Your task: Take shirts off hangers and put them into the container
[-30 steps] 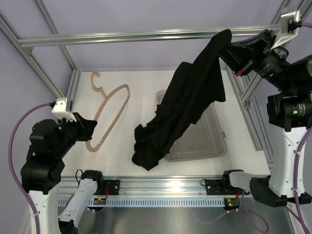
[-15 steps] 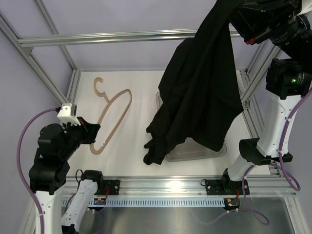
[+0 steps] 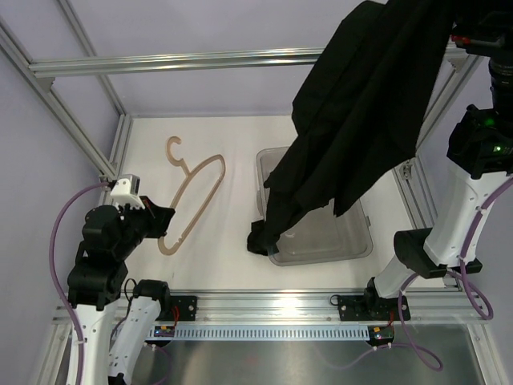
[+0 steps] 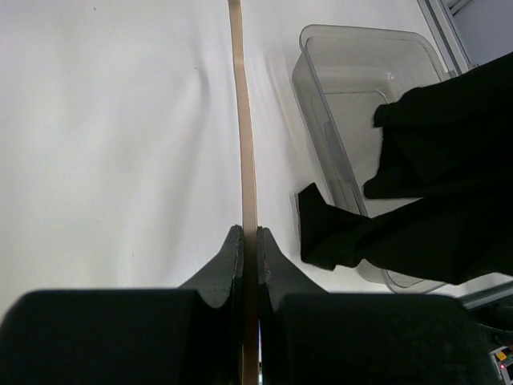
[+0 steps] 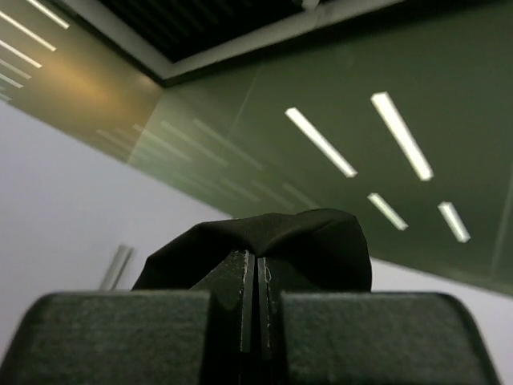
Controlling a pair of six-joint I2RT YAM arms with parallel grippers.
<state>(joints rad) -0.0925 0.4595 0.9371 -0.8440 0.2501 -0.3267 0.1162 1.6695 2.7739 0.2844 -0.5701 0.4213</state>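
Observation:
The black shirt (image 3: pixel 361 120) hangs long from my right gripper (image 5: pixel 256 258), which is shut on its top fold high at the upper right and tilted toward the ceiling. The shirt's lower end (image 4: pixel 345 233) drapes over the near left rim of the clear plastic container (image 3: pixel 353 241), part inside and part outside. The tan wooden hanger (image 3: pixel 192 188) is held bare above the white table left of the container. My left gripper (image 4: pixel 249 234) is shut on the hanger's thin bar (image 4: pixel 243 120) at its near end.
Aluminium frame rails (image 3: pixel 176 62) run across the back and down both sides of the white table (image 3: pixel 216 265). The right arm's base (image 3: pixel 425 257) stands just right of the container. A grooved rail (image 3: pixel 272 330) runs along the near edge.
My right gripper rose and moved right, lifting the shirt until only its lower end rests on the container's rim. The left gripper drew the hanger slightly right and nearer.

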